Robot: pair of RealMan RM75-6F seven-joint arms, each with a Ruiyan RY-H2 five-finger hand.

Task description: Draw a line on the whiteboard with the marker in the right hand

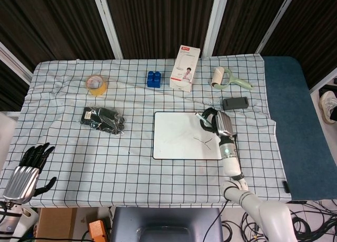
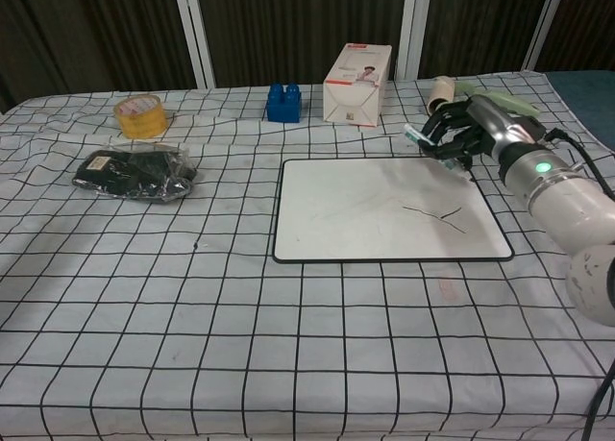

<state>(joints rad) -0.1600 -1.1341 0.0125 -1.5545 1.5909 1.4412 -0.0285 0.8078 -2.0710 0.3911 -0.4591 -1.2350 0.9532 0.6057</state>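
Your marker (image 2: 430, 144) sits pinched in your right hand (image 2: 468, 129), fingers curled around it, tip angled down toward the far right corner of the whiteboard (image 2: 365, 210); whether the tip touches the surface cannot be told from either view. From the head camera the same hand (image 1: 217, 122) hangs over the board's upper right corner (image 1: 174, 131). A thin dark stroke (image 2: 437, 214) lies on the right half of the board, crooked and forked, apart from the marker's tip.

The whiteboard lies flat near the middle of the table, on a white cloth with a black grid (image 2: 192, 297) that is rumpled along its far edge. Beyond the board you have a white carton (image 2: 357, 71) standing upright, a blue block (image 2: 283, 103) just left of it, and a lint roller with a pale green handle (image 1: 224, 78) to the right. A dark flat device (image 1: 235, 103) rests just behind your right hand. To the far left sit a roll of yellow tape (image 2: 140, 115) and a black plastic-wrapped bundle (image 2: 135, 174).

Your left hand (image 1: 23, 173) hovers above the near left corner of the table, fingers spread and holding nothing.

Right of the cloth runs a blue mat (image 1: 295, 126). Behind the table are dark panels split by white bars (image 1: 108, 20)
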